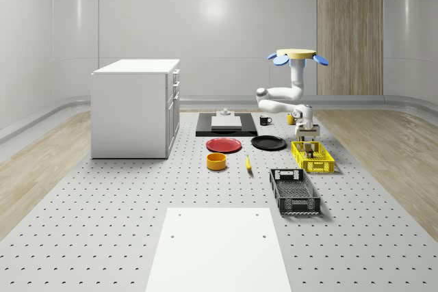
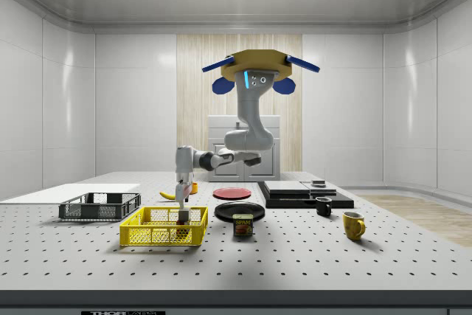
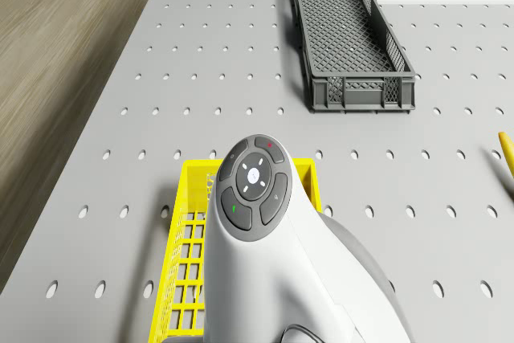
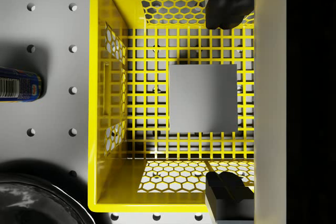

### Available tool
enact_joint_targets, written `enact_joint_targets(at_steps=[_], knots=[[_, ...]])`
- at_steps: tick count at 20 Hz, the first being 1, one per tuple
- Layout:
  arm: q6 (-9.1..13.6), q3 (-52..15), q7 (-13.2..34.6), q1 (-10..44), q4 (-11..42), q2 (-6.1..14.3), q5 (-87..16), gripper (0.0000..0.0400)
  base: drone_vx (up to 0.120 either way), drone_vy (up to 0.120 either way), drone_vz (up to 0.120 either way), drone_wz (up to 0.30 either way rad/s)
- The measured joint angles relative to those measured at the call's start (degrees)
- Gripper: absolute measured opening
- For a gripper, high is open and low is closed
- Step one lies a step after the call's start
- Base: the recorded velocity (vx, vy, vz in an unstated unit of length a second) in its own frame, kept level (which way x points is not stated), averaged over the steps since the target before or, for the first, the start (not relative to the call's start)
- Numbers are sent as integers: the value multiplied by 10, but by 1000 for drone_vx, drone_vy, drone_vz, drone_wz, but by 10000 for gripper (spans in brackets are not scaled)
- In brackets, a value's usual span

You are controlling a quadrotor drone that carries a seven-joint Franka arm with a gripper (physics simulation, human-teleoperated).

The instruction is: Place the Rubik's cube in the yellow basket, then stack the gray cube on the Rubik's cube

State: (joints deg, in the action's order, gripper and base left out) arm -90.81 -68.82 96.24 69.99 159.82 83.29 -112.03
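Observation:
The yellow basket (image 4: 107, 98) stands on the perforated table, and a gray cube (image 4: 202, 98) sits inside it, seen from straight above. That cube hides whatever lies under it. In the side view a dark block (image 2: 182, 218) rises above the basket (image 2: 164, 227) rim. My gripper (image 4: 227, 99) hangs directly over the gray cube, open, its black fingers (image 4: 228, 3) well apart on either side and not touching it. In the whole-scene view the gripper (image 1: 308, 139) points down into the basket (image 1: 313, 157). The drone (image 1: 299, 55) hovers above the table behind the basket, arm reaching forward and down.
A gray crate (image 1: 294, 191) lies in front of the basket. A black plate (image 1: 268, 143), red plate (image 1: 224, 145), orange bowl (image 1: 216, 161) and banana (image 1: 248, 163) lie to the whole-scene view's left. A can (image 2: 243, 225) and two mugs (image 2: 354, 224) stand nearby. A white cabinet (image 1: 137, 107) stands far left.

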Motion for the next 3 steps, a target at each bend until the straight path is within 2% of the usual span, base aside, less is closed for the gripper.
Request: enact_joint_targets(at_steps=[3], knots=[[-1,0,0,0,0,1,1,400,0,0,0,0]])
